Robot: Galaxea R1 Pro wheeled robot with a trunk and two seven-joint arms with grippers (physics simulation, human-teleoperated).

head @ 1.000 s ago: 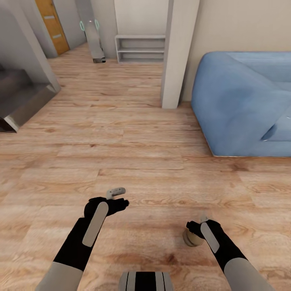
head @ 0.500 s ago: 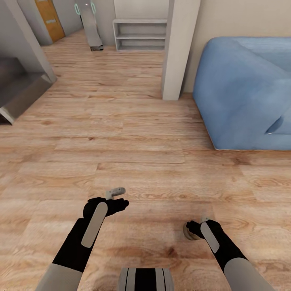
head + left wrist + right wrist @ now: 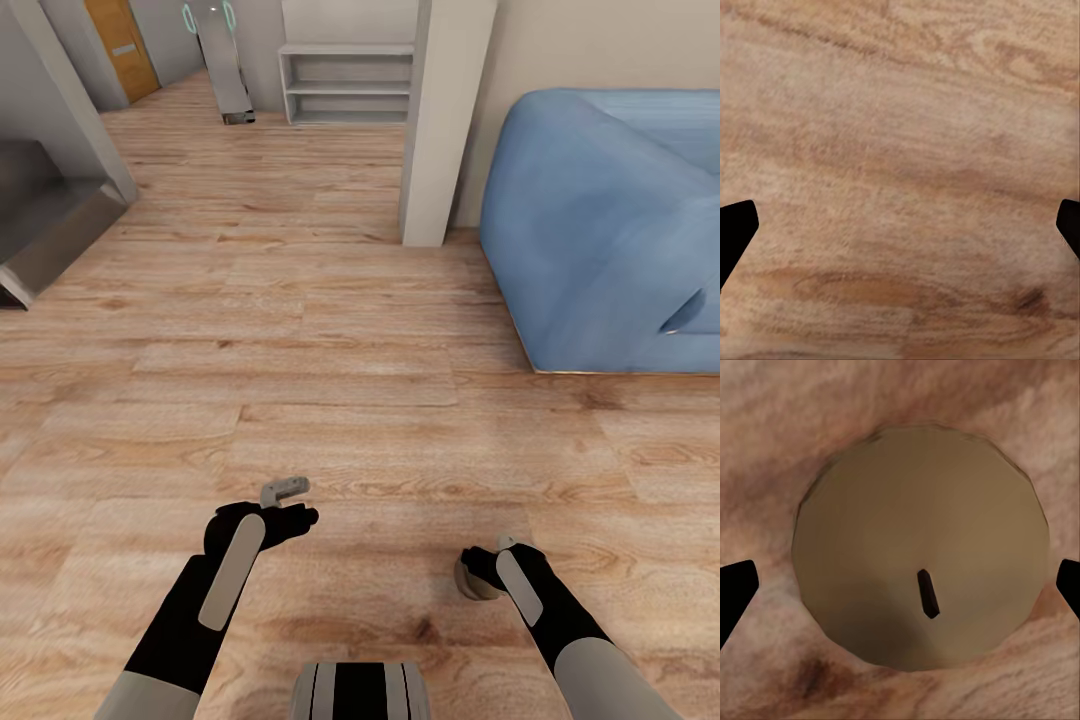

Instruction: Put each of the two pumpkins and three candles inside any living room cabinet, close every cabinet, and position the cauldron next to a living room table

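One candle (image 3: 921,547), a squat greyish-tan cylinder with a short dark wick, stands on the wood floor. My right gripper (image 3: 900,585) hangs directly above it, open, with a black fingertip (image 3: 735,589) well off each side of the candle and neither touching it. The head view shows the candle (image 3: 467,582) half tucked under the right gripper (image 3: 488,563) near the lower right. My left gripper (image 3: 285,492) is open over bare floor at lower centre-left, and nothing lies between the left gripper's (image 3: 900,225) fingers. The pumpkins, the cabinet and the cauldron are out of view.
A blue sofa (image 3: 610,230) fills the right side. A pale pillar (image 3: 440,120) stands beside it, with a low grey shelf unit (image 3: 345,85) further back. Grey steps (image 3: 40,225) sit at the left. Wood floor (image 3: 330,350) stretches ahead.
The head view has shifted a little, so the room sits differently in frame. The left gripper's fingers have dipped slightly. The right gripper stays over the candle, which now looks darker.
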